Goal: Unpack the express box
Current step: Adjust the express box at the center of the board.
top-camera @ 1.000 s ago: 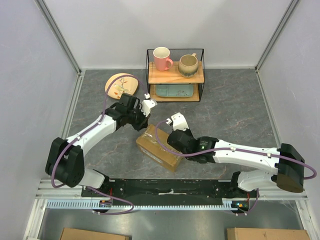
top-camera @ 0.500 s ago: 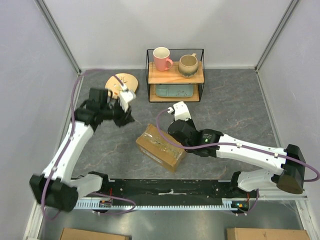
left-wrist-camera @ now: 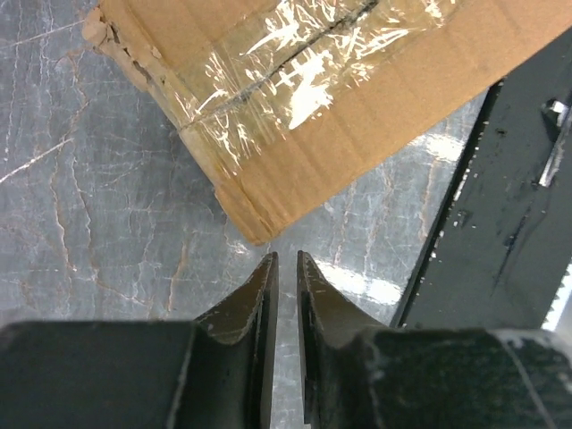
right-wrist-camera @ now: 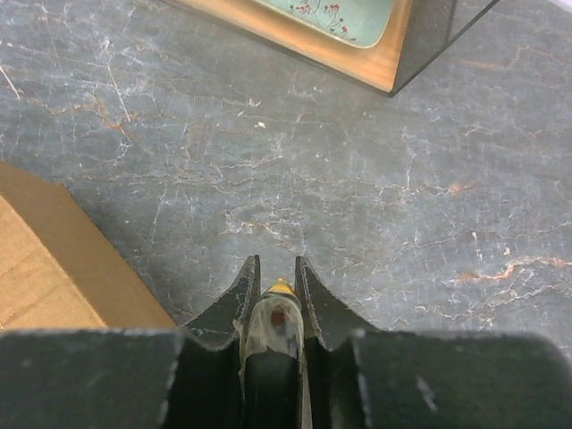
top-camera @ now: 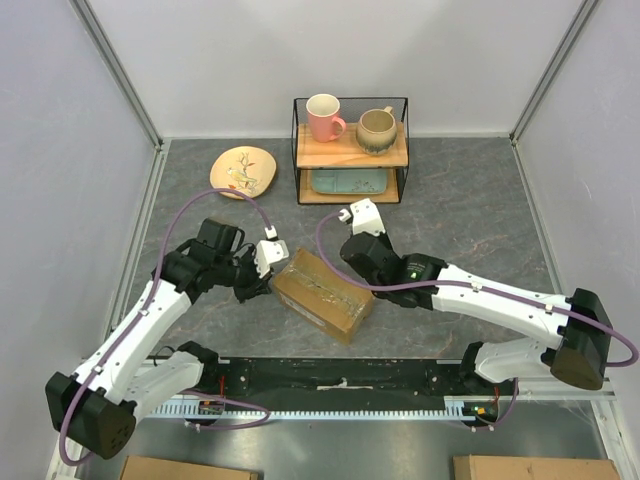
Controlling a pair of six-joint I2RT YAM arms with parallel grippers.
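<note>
The express box, a brown carton with clear tape along its top seam, lies slantwise on the grey table. Its taped end fills the top of the left wrist view. My left gripper hovers just off the box's left corner. In its wrist view the left gripper stands open by a narrow gap, nothing between the fingers. My right gripper is at the box's far edge. It is shut on a yellow-tipped tool wrapped in tape, over bare table beside the box.
A wire shelf at the back holds a pink mug, a beige mug and a teal plate. A wooden plate lies to its left. The black base rail runs along the near edge.
My left arm swung out to the left, then came back to the box's left corner, its jaws parting slightly. The right gripper shifted back from the box's top to its far edge.
</note>
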